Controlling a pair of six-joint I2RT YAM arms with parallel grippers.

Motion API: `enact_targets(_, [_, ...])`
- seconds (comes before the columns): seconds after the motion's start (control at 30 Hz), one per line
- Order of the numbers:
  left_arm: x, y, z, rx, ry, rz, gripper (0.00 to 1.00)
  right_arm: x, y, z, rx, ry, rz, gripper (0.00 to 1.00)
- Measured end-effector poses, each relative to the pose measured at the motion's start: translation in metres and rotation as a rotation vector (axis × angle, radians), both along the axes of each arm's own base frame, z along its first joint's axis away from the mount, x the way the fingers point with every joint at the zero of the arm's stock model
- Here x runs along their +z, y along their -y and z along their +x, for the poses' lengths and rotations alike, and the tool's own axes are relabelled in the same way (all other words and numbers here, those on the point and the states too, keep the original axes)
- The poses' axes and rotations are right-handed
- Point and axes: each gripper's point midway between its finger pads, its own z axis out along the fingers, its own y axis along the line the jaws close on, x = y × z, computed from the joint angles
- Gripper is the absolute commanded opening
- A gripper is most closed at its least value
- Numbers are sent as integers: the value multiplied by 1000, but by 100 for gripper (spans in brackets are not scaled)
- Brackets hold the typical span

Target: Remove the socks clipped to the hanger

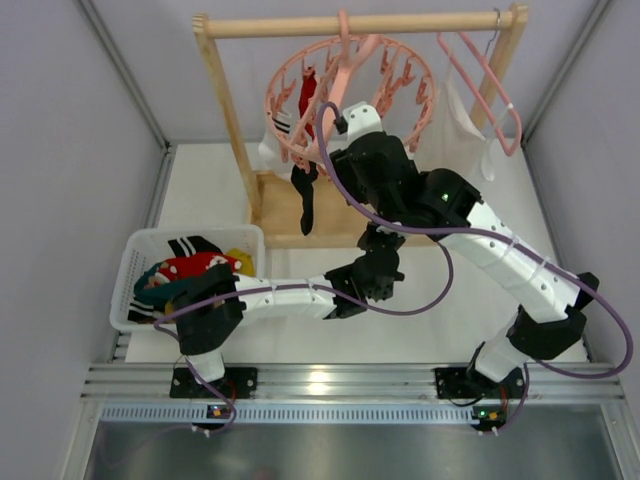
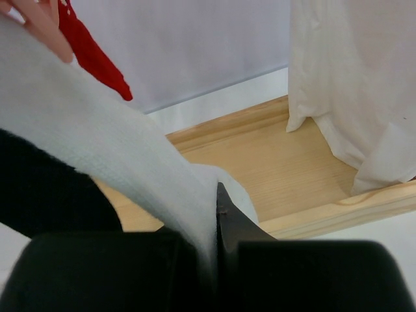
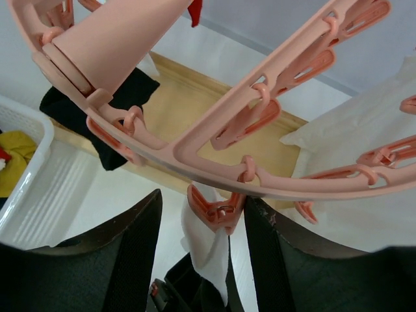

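Observation:
The round pink hanger hangs from the wooden rack. A red sock, a black sock and a striped white sock hang from its clips. My right gripper is open, with a finger on each side of a clip on the hanger ring. That clip holds a white sock. My left gripper is shut on the white sock from below. It also shows in the right wrist view. In the top view my right gripper is at the ring, and my left gripper is partly hidden beneath the right arm.
A white basket at the left holds several socks. A large white cloth hangs on a plain pink coat hanger at the right. The rack's wooden base lies below. The red sock and black sock hang nearby.

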Motion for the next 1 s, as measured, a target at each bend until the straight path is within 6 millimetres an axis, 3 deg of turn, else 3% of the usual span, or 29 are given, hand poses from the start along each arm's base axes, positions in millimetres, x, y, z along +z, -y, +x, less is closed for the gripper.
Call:
enact_targets(0.2, [0, 0, 0, 0, 0, -1, 0, -17, -1, 2, -2, -21, -34, 48])
enact_targets(0.57, [0, 2, -2, -6, 0, -1, 0, -24, 5, 16, -36, -14, -31, 42])
enact_targets(0.67, [0, 2, -3, -8, 0, -2, 0, -25, 4, 17, -35, -7, -20, 33])
enact_targets(0.7, [0, 3, -3, -8, 0, -2, 0, -25, 4, 18, -34, -4, -17, 22])
enact_targets(0.8, [1, 3, -4, -10, 0, -5, 0, -21, 3, 19, -32, 13, 7, 5])
enact_targets(1.0, [-3, 0, -5, -8, -6, -13, 0, -17, 4, 18, -31, 26, 28, 5])
